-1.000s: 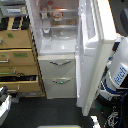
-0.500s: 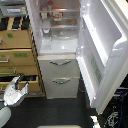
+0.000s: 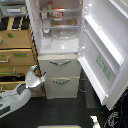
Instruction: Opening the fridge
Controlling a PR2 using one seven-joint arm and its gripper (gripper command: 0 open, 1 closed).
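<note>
The tall white fridge (image 3: 59, 70) stands in the middle of the exterior view. Its large upper door (image 3: 102, 47) is swung wide open toward the exterior view's right, with a green-and-white sticker (image 3: 104, 67) on its inner face. The white shelved interior (image 3: 57, 22) is lit and holds some food items. Two lower drawers with curved silver handles (image 3: 60, 63) are shut. My gripper (image 3: 38, 74) is at the lower left, open and empty, just left of the lower drawers and apart from the door.
A tan wooden drawer cabinet (image 3: 15, 52) stands right against the fridge's left side, behind my arm (image 3: 15, 97). The floor (image 3: 65, 112) is dark. Cables and a dark object lie at the lower right corner (image 3: 117, 117).
The upper door has swung further open to the right. My arm has come in from the lower left and risen toward the fridge's drawers. The white robot body at the right has left view.
</note>
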